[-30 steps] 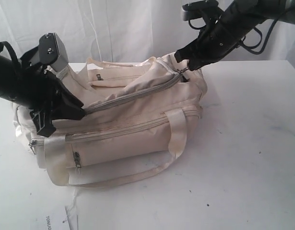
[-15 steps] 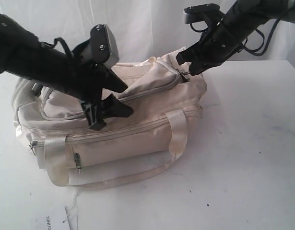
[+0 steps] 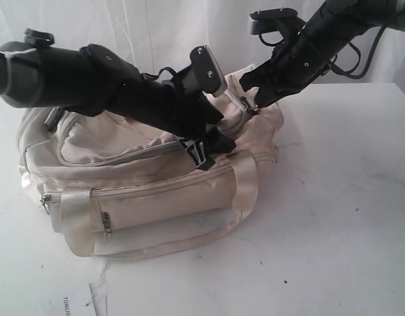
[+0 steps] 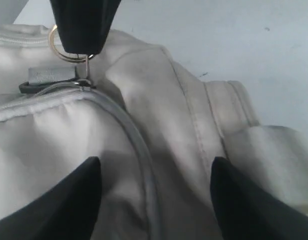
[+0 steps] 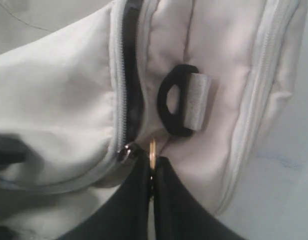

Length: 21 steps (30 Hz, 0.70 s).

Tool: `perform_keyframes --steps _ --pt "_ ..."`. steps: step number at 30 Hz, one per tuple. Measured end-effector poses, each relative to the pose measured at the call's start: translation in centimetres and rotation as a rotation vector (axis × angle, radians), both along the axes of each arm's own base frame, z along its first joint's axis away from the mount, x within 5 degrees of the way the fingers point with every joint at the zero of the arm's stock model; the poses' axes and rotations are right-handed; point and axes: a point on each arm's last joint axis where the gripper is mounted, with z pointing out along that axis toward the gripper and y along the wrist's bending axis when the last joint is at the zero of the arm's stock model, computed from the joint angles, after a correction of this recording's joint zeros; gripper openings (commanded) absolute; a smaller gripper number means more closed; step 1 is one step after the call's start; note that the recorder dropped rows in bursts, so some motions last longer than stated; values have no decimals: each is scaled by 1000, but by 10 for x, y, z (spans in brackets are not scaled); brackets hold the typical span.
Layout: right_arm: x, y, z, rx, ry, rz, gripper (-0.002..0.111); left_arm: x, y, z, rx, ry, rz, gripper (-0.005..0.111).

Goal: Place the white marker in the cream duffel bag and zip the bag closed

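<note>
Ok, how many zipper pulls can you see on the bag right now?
3. The ring pull, pinched by the right gripper at the cream duffel bag's right end; one at the front zipper's left end; one at the front pocket's left edge. The left arm may hide others.

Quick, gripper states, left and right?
Left gripper: open, empty, over the cream duffel bag.
Right gripper: shut on the zipper pull ring.

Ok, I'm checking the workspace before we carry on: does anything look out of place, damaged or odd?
Nothing looks damaged. The cream duffel bag sits slumped and creased. A loose printed paper slip lies in front of it on the table, which has dark scuffs. The white marker is not in sight.
</note>
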Motion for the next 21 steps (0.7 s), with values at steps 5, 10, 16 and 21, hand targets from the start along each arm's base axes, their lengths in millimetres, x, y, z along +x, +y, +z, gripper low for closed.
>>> perform_keyframes --steps 5,10,16,21 --pt "-3 2 1 14 17 34 0 15 -8 -10 14 -33 38 66" --pt "-6 3 10 28 -5 52 0 22 -9 -19 24 -33 60 66" --pt "-11 3 20 33 -35 78 0 27 -11 -24 27 -38 73 59" --pt "-12 3 23 36 -44 86 0 28 -12 -26 27 -30 65 19"
